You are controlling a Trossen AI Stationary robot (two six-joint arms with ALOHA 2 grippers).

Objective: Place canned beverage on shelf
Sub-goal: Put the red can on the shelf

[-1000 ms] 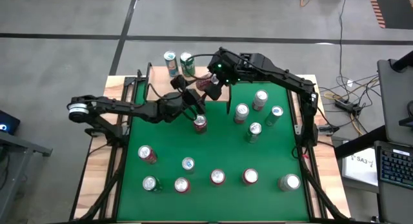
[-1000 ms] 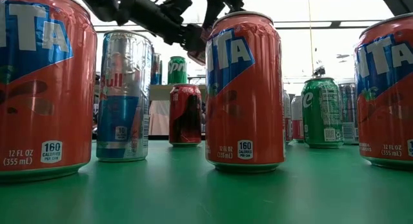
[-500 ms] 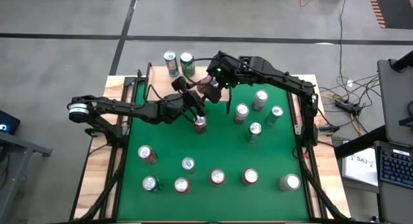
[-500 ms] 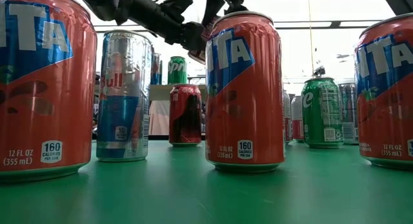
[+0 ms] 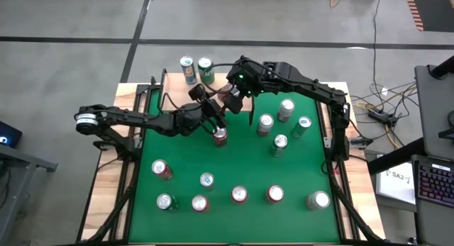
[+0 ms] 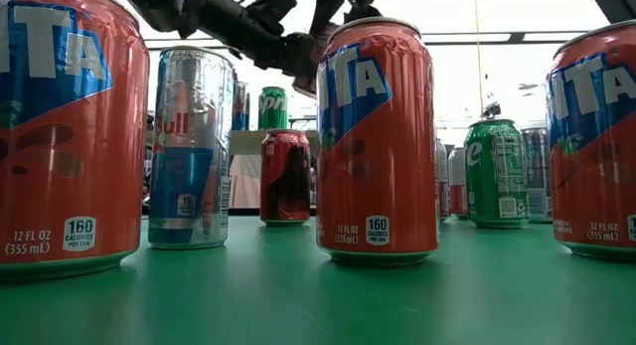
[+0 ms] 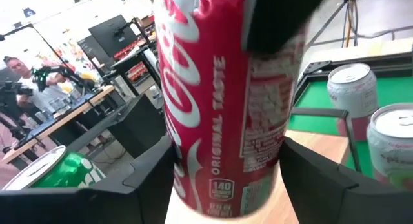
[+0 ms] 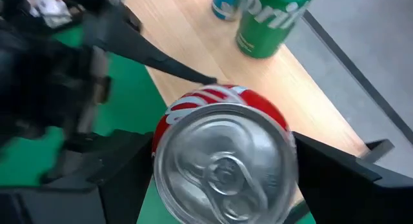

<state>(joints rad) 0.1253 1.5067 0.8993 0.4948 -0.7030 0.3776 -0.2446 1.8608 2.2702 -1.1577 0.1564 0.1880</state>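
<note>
Twelve cans (image 5: 239,194) are standing on the bench (image 5: 248,164) and two (image 5: 206,65) on the shelf (image 8: 193,37), while the right gripper (image 5: 233,98) is clamping its jaws on a red can (image 8: 222,159) at the shelf's edge; the left gripper (image 5: 215,124) has the same can between its closing jaws.

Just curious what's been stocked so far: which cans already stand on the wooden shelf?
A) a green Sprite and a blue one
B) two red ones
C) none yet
A: the Sprite can and a blue can stand side by side on the shelf.

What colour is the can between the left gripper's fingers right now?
Red with white script lettering, a cola can. It shows best in the left wrist view.
</note>
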